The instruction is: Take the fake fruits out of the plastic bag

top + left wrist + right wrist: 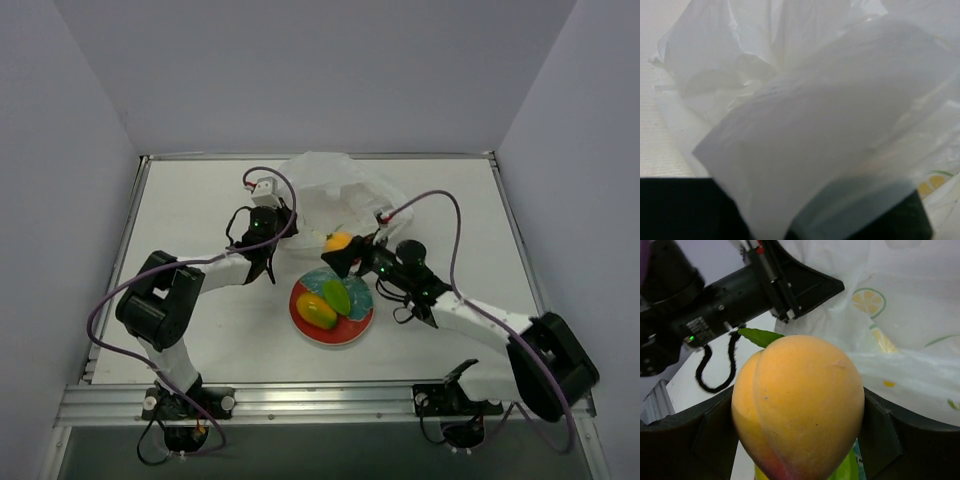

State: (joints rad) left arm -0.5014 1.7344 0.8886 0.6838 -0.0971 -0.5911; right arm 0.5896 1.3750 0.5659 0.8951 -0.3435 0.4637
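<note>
The right pincer clamps the round orange peach between its dark fingers, and a green leaf pokes out behind the fruit. Behind lies the crinkly plastic bag with its lemon print. The left arm, black with a looping cable, reaches to the bag's edge above the pale tabletop.

Orange peach in right gripper, yellow mango and green fruit on plate, crumpled plastic bag behind
</note>
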